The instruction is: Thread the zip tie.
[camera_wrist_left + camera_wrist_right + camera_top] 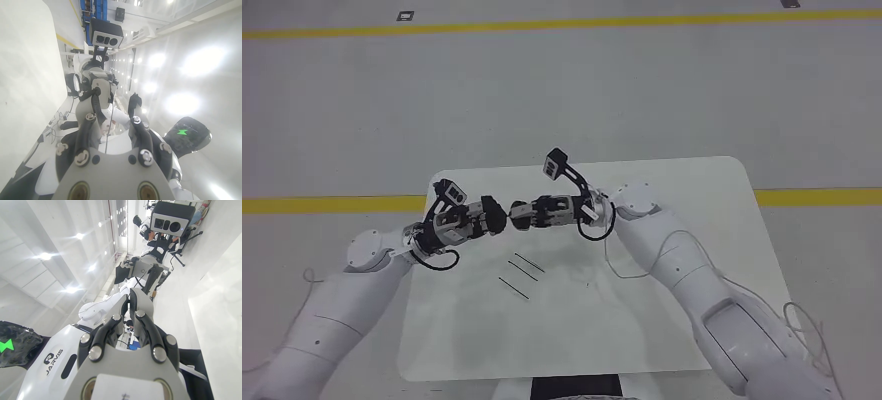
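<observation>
Three loose zip ties (521, 272) just sitting side by side on the white table (692, 200) in the top view, while the wrist views give you the jaws: left gripper (115, 100) partly open, right gripper (129, 294) pinched nearly closed on a fourth zip tie (110, 121).

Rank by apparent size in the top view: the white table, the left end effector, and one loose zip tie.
1. white table, by far the largest.
2. left end effector; it is raised nearer the camera, which adds to its lead.
3. loose zip tie: much shorter, far thinner.
</observation>
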Controlling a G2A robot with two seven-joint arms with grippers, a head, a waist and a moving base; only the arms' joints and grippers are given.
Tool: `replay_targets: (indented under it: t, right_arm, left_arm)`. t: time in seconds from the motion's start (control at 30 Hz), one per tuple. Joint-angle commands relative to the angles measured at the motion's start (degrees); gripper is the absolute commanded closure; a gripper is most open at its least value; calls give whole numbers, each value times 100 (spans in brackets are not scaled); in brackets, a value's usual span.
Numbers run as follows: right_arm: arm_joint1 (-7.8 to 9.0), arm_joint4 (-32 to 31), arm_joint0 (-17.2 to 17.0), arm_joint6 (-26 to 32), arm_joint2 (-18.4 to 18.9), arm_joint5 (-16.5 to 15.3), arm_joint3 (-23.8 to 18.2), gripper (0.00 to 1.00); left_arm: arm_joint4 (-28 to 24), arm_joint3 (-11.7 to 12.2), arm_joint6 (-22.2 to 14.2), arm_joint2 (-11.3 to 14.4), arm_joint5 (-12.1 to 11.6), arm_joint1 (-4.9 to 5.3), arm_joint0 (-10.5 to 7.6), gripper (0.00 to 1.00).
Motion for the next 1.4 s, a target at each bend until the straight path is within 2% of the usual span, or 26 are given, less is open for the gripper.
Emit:
replay_targets:
  t: [0.0,0.17,0.67,1.07,1.37]
  right_arm:
    - [-17,-20,18,10,-2,0,32,100]
    - [-70,-75,64,56,-16,0,135,100]
    - [-183,-112,135,148,40,0,337,100]
    - [-226,-205,127,179,151,0,360,100]
    - [-253,-250,121,229,212,0,381,100]
  left_arm:
    - [14,-4,-20,-13,6,-7,6,71]
    - [49,-12,-72,-39,31,-34,19,77]
    - [142,27,-166,-112,95,-110,26,86]
    - [258,48,-116,-188,107,-162,51,87]
    - [336,30,-88,-251,100,-193,88,93]
